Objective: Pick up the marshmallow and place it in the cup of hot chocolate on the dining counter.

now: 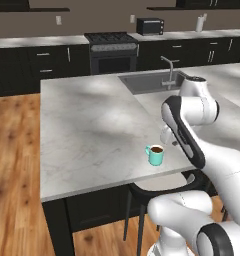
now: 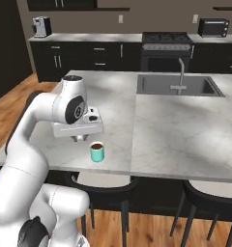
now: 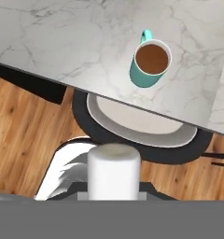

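Marshmallow pinched, cup not yet under it

My fingers are pressed in on the marshmallow, a white cylinder that stands between them and hides the tips themselves in the hand view. I judge the pinch firm because the piece sits square and upright in my grasp rather than leaning to one side. Holding it by its sides leaves its lower end free, which is what I want for dropping it straight into a narrow mouth

The cup of hot chocolate lies ahead of my fingers and off to one side, well apart from the marshmallow. It stands upright on the dining counter, close to the counter's near edge, its handle turned away from me and the brown drink open to the top. In the right base view my gripper looks to be above the marble but hangs short of the counter's near edge, higher than the cup's rim, not over it

Under my fingers right now is a round stool seat and the wooden floor, so letting go here would lose the piece past the edge. My guess is the carry is the step in hand: I need to bring the marshmallow over the brown surface, then lower a little before spreading, since the cup's mouth is only somewhat wider than what I hold
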Controlling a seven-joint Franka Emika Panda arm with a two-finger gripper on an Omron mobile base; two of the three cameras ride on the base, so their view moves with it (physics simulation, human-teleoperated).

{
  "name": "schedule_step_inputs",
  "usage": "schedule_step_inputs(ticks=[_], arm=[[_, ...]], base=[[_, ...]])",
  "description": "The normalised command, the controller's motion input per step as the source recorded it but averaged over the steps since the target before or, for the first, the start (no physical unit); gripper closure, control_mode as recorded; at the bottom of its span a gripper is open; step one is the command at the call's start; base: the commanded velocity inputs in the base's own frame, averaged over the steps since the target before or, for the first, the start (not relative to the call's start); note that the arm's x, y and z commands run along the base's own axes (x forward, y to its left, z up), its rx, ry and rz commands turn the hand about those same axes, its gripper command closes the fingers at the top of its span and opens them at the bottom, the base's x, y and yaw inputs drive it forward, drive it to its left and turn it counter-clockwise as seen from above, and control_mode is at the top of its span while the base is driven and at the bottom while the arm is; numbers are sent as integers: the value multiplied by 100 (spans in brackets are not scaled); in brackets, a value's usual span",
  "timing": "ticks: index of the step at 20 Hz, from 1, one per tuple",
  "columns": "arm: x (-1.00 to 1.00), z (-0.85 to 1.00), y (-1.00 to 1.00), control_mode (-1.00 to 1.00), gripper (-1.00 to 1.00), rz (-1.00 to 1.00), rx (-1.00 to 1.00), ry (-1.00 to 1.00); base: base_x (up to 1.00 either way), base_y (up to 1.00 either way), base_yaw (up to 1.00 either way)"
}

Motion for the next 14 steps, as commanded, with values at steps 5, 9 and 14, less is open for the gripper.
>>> schedule_step_inputs(ticks=[5,9,14], arm=[[44,-29,0,-100,100,0,-1,6],[34,-27,0,-100,100,0,0,6],[28,-22,0,-100,100,0,0,6]], base=[[0,0,0],[0,0,0],[0,0,0]])
